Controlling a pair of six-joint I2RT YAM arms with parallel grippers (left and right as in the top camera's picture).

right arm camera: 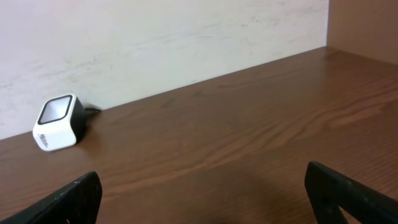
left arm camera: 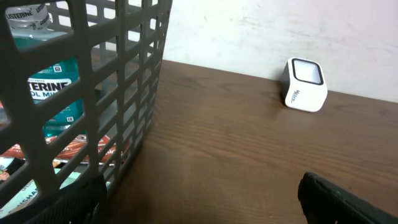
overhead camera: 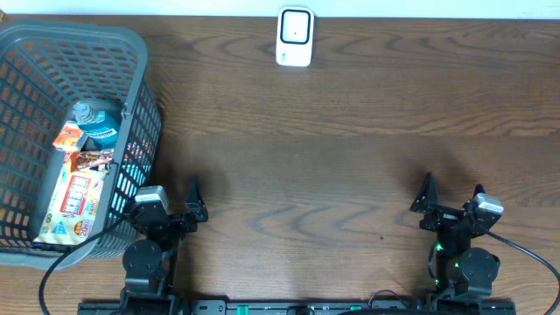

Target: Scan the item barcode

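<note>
Items: a teal mouthwash bottle (overhead camera: 94, 122) (left arm camera: 59, 93), an orange packet (overhead camera: 68, 137) and a long white snack pack (overhead camera: 74, 197) lie together inside the basket, none of them held.
Basket: grey plastic lattice (overhead camera: 87, 35) at the table's left edge; its near wall fills the left of the left wrist view.
Scanner: small white unit (overhead camera: 295, 37) (left arm camera: 305, 84) (right arm camera: 57, 122) at the far edge of the table, against the wall, well apart from the basket.
Left gripper: (overhead camera: 169, 194) (left arm camera: 199, 205) jaws spread wide, empty, just beside the basket's near right corner.
Right gripper: (overhead camera: 452, 194) (right arm camera: 211, 199) jaws spread wide, empty, over bare wood at the near right.
Table: dark wood grain (overhead camera: 350, 175).
</note>
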